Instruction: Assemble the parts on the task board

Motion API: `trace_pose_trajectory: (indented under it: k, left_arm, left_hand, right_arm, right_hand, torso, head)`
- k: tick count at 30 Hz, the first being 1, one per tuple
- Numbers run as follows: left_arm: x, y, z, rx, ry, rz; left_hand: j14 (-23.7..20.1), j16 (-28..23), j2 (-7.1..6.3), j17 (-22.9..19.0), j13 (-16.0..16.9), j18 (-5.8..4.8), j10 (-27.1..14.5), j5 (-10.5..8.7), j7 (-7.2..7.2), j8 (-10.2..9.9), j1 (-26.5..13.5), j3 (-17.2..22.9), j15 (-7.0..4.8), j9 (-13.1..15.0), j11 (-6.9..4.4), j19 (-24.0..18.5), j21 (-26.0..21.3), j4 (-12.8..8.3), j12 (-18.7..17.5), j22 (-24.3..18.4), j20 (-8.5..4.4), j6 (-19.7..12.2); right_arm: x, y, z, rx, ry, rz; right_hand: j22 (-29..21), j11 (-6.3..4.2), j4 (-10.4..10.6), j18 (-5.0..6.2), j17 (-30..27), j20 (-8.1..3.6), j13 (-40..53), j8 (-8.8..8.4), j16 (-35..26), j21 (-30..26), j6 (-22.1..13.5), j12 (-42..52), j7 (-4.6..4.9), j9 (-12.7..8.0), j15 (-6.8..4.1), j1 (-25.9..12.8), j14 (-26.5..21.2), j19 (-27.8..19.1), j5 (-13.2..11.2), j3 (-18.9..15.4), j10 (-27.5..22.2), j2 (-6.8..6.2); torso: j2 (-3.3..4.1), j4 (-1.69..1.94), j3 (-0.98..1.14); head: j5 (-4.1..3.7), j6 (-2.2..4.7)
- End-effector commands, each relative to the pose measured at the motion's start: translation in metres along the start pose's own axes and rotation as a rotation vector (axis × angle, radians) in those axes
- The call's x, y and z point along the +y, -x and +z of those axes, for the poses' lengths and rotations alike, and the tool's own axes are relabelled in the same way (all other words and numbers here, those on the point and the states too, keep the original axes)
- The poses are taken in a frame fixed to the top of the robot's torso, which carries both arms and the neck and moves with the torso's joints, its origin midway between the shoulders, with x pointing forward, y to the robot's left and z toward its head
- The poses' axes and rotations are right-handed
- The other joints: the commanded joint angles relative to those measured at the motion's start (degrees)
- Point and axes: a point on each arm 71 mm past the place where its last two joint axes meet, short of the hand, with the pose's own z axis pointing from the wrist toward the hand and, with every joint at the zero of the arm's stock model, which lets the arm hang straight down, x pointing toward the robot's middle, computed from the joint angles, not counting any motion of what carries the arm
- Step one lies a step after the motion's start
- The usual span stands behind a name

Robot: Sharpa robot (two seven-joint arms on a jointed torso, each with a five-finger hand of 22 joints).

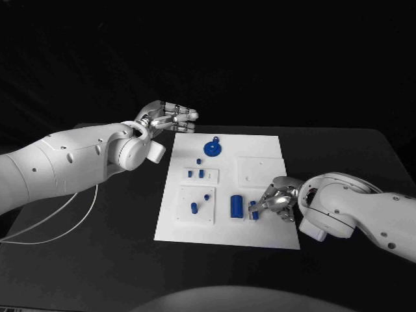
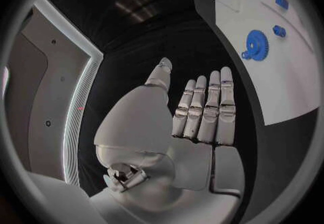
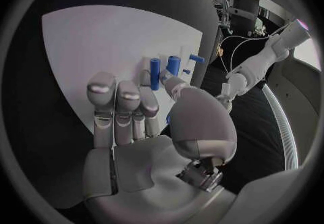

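The white task board (image 1: pixel 264 231) lies mid-table. On it are a blue gear (image 1: pixel 211 151), small blue pegs (image 1: pixel 197 173) on raised white blocks, a blue cylinder (image 1: pixel 236 206) and a slimmer blue piece (image 1: pixel 254 209). My right hand (image 1: pixel 278 198) hovers low over the board's right side, thumb and finger gripping the slim piece. From the right wrist, the thumb tip (image 3: pixel 173 85) lies against the slim piece (image 3: pixel 155 73), beside the cylinder (image 3: pixel 173 66). My left hand (image 1: pixel 168 117) is raised off the board's far left corner. Its fingers (image 2: pixel 206 108) are straight and empty, with the gear (image 2: pixel 256 46) beyond.
A white cable (image 1: pixel 63 211) trails over the black table on the left. A plain raised white block (image 1: pixel 260 170) sits at the board's middle right. Bare black tabletop (image 1: pixel 105 260) surrounds the board.
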Motion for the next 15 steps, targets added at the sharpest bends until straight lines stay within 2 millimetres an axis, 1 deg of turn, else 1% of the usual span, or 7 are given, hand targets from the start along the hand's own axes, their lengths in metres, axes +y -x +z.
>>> trace_pose_trajectory:
  k: [1,3,5,9,12,13,15]
  left_arm:
    - [-0.0009,-0.0023,0.0006,0.016,-0.006,-0.006]
    - [-0.0008,-0.0023,0.0007,0.015,-0.006,-0.006]
    - [-0.0008,-0.0022,0.0007,0.015,-0.006,-0.006]
    - [-0.0007,-0.0020,0.0007,0.014,-0.006,-0.005]
    - [-0.0007,-0.0019,0.0007,0.013,-0.006,-0.005]
    - [-0.0006,-0.0019,0.0007,0.013,-0.005,-0.005]
    - [-0.0006,-0.0018,0.0007,0.013,-0.005,-0.005]
  left_hand:
    - [0.1,-0.2,-0.40,0.0,-0.1,-0.39,-0.3,-0.25,0.12,0.1,-0.4,0.0,0.13,0.0,0.04,0.1,0.2,0.3,-0.1,0.1,0.10,-0.4]
    - [0.1,-0.2,-0.40,0.0,-0.1,-0.39,-0.3,-0.25,0.12,0.1,-0.4,0.0,0.13,0.0,0.04,0.1,0.2,0.3,-0.1,0.1,0.10,-0.4]
    - [0.1,-0.2,-0.48,0.0,-0.1,-0.37,-0.3,-0.26,0.14,0.1,-0.4,0.1,0.15,0.0,0.07,0.1,0.2,0.4,-0.1,0.1,0.11,-1.4]
    - [0.1,-0.2,-0.48,0.0,-0.1,-0.37,-0.3,-0.26,0.14,0.1,-0.4,0.1,0.15,0.0,0.07,0.1,0.2,0.4,-0.1,0.1,0.11,-1.4]
    - [0.1,-0.2,-0.48,0.0,-0.1,-0.37,-0.3,-0.26,0.14,0.1,-0.4,0.1,0.15,0.0,0.07,0.1,0.2,0.4,-0.1,0.1,0.11,-1.4]
    - [0.1,-0.2,-0.50,0.0,-0.1,-0.37,-0.4,-0.28,0.15,0.1,-0.4,0.2,0.15,0.0,0.07,0.1,0.2,0.4,-0.1,0.1,0.12,-1.7]
    - [0.1,-0.2,-0.59,0.0,-0.1,-0.35,-0.4,-0.25,0.18,0.0,-0.4,0.2,0.15,-0.1,0.10,0.1,0.2,0.5,-0.1,0.1,0.11,-3.1]
  right_arm:
    - [0.0010,-0.0019,0.0001,0.020,0.004,-0.013]
    - [0.0014,-0.0021,0.0000,0.021,0.006,-0.013]
    - [0.0018,-0.0023,0.0000,0.021,0.007,-0.012]
    - [0.0021,-0.0020,0.0002,0.015,0.008,-0.007]
    - [0.0021,-0.0014,0.0005,0.008,0.008,0.000]
    - [0.0020,-0.0011,0.0006,0.005,0.008,0.002]
    - [0.0017,-0.0006,0.0009,0.001,0.007,0.006]
  right_hand:
    - [0.0,0.07,0.2,0.13,0.0,-0.39,0.0,-0.13,-0.2,-0.2,0.4,-0.3,0.09,-0.1,-0.32,0.1,0.2,3.2,-0.3,-0.5,-0.5,-0.61]
    - [0.0,0.07,0.4,0.12,0.0,-0.40,0.0,-0.11,-0.2,-0.2,0.5,-0.4,0.09,-0.2,-0.34,0.1,0.2,3.2,-0.4,-0.6,-0.5,-0.68]
    - [0.0,0.08,0.9,0.12,0.1,-0.43,0.0,-0.10,-0.2,-0.3,0.5,-0.4,0.11,-0.2,-0.35,-0.1,0.2,3.2,-0.5,-0.9,-0.5,-0.92]
    - [-0.1,0.05,1.8,0.05,0.1,-0.57,-0.1,-0.09,-0.3,-0.3,0.6,-0.5,0.15,-0.3,-0.43,-0.4,0.2,3.2,-0.6,-1.4,-0.5,-1.34]
    - [-0.1,0.12,2.9,0.03,0.2,-0.58,0.0,-0.07,-0.4,-0.3,0.7,-0.5,0.26,-0.3,-0.42,-1.3,0.2,3.2,-0.5,-2.7,-0.5,-1.83]
    - [0.0,0.11,3.4,0.04,0.2,-0.56,0.0,-0.02,-0.3,-0.2,0.8,-0.5,0.19,-0.2,-0.40,-1.7,0.2,3.2,-0.5,-2.9,-0.4,-1.86]
    - [0.0,0.13,4.1,0.09,0.2,-0.53,-0.1,-0.06,-0.4,-0.2,0.8,-0.6,0.22,0.1,-0.39,-2.0,0.2,3.2,-0.4,-2.9,-0.5,-2.39]
  torso:
    - [0.00,0.01,0.01]
    - [0.00,0.01,0.00]
    - [0.00,0.02,0.01]
    - [-0.01,0.02,0.01]
    - [0.01,0.03,-0.01]
    - [0.01,0.03,0.00]
    - [0.00,0.03,0.00]
  head:
    - [-0.02,-0.06]
    - [-0.02,-0.14]
    - [-0.01,-0.16]
    - [0.00,-0.18]
    - [-0.03,-0.14]
    - [-0.03,-0.13]
    - [-0.05,-0.11]
